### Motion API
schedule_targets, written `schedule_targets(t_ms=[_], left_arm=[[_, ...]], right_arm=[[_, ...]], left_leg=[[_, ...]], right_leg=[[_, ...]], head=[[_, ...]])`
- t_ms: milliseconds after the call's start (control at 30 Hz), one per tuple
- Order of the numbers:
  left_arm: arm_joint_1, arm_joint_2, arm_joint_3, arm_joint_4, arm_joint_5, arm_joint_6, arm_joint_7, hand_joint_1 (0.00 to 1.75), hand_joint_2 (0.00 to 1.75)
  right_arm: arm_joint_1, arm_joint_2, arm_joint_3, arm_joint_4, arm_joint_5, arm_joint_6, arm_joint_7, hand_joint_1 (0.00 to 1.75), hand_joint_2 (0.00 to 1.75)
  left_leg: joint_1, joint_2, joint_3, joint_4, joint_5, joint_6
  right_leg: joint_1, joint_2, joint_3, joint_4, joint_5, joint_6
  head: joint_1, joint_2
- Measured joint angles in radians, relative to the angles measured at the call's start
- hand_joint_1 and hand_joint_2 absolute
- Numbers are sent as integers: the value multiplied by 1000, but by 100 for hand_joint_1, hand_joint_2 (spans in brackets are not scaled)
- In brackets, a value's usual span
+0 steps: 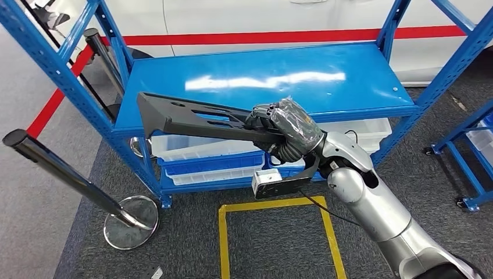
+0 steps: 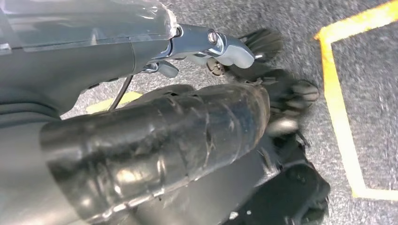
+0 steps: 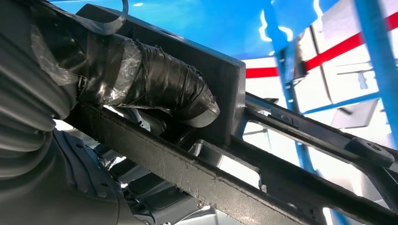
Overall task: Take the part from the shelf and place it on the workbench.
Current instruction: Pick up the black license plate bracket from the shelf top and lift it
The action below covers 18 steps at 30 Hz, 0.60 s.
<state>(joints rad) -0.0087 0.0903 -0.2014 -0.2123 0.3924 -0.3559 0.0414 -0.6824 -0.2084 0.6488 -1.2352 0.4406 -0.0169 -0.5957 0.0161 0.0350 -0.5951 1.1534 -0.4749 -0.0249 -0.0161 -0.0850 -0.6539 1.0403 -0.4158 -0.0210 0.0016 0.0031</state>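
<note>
Now our right hand (image 1: 278,132) grips the long black part (image 1: 192,119) at one end, mid-frame over the blue shelf (image 1: 325,81); stiff, probably light but unbalanced. Left hand (image 2: 281,101): fingers unclear.

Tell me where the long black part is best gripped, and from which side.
Grip the black part at its near end bar, as the right hand does now, coming from the robot's right. That end is narrow enough to wrap; the far end flares wide, probably too broad for the hand.

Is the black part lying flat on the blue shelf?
No, the right hand holds the part up in the air in front of the shelf.
</note>
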Motion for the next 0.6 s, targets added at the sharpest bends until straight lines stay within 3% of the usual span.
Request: schedule_targets(t_ms=[67, 100, 167, 200, 233, 300, 333, 367, 400, 433, 500, 533, 600], left_arm=[[-4, 8, 0, 0, 2, -2, 1, 0, 0], [-4, 11, 0, 1, 3, -3, 1, 0, 0], [-2, 16, 0, 3, 4, -3, 2, 0, 0], [0, 17, 0, 4, 4, -3, 3, 0, 0], [0, 18, 0, 5, 4, -4, 3, 0, 0], [-2, 20, 0, 6, 4, -2, 3, 0, 0], [-4, 20, 0, 6, 4, 0, 3, 0, 0], [-4, 20, 0, 6, 5, 2, 3, 0, 0], [-4, 20, 0, 7, 5, 3, 3, 0, 0], [-3, 20, 0, 7, 5, 4, 3, 0, 0], [-1, 19, 0, 8, 5, 4, 3, 0, 0], [-1, 19, 0, 8, 5, 3, 3, 0, 0], [0, 19, 0, 8, 6, 3, 2, 0, 0]], right_arm=[[-3, 0, 0, -9, 0, 0, 3, 169, 175], [-5, 1, 1, -12, 0, 0, 5, 169, 175], [-8, 2, 2, -17, 0, 1, 12, 169, 175], [-9, 3, 2, -19, 0, 1, 16, 169, 175], [-10, 3, 2, -20, 0, 1, 18, 169, 175], [-11, 1, 2, -20, 0, 1, 22, 169, 175], [-10, 0, 2, -20, 0, 1, 24, 169, 175], [-10, 0, 2, -20, 0, 1, 26, 169, 175], [-10, 0, 3, -20, 1, 1, 28, 169, 175], [-10, 0, 4, -20, 2, 1, 29, 169, 175], [-11, 0, 4, -20, 3, 0, 30, 169, 175], [-11, 0, 5, -21, 3, 0, 30, 169, 175], [-14, -1, 5, -22, 4, 0, 30, 169, 175]], left_leg=[[-9, 30, 80, -120, -27, 12], [-14, 30, 90, -146, -37, 20], [-14, 12, 78, -155, -23, 38], [-12, 3, 70, -157, -12, 47], [-10, -5, 60, -159, 2, 55], [-10, -25, 32, -159, 28, 67], [-12, -37, 16, -158, 40, 69], [-15, -50, -1, -156, 52, 70], [-17, -64, -17, -153, 63, 70], [-19, -78, -32, -150, 73, 69], [-21, -105, -59, -143, 92, 65], [-22, -117, -69, -140, 101, 62], [-17, -139, -82, -142, 120, 52]], right_leg=[[2, -21, -7, 4, 12, 11], [3, -32, -7, 3, 19, 17], [0, -42, -6, 1, 25, 31], [-1, -24, -12, 12, 8, 37], [-2, 3, -22, 40, -28, 41], [-3, 60, -53, 149, -129, 43], [-1, 73, -67, 212, -166, 42], [0, 79, -72, 260, -182, 39], [2, 81, -64, 277, -176, 35], [5, 85, -37, 259, -154, 29], [10, 116, 54, 136, -114, 7], [12, 138, 98, 67, -108, -1], [15, 164, 139, -8, -114, -7]], head=[[1, 0], [1, 0], [1, 0], [1, 0], [1, 0], [2, 0], [2, 0], [2, 0], [2, 0], [2, 0], [1, 0], [1, 0], [1, 0]])
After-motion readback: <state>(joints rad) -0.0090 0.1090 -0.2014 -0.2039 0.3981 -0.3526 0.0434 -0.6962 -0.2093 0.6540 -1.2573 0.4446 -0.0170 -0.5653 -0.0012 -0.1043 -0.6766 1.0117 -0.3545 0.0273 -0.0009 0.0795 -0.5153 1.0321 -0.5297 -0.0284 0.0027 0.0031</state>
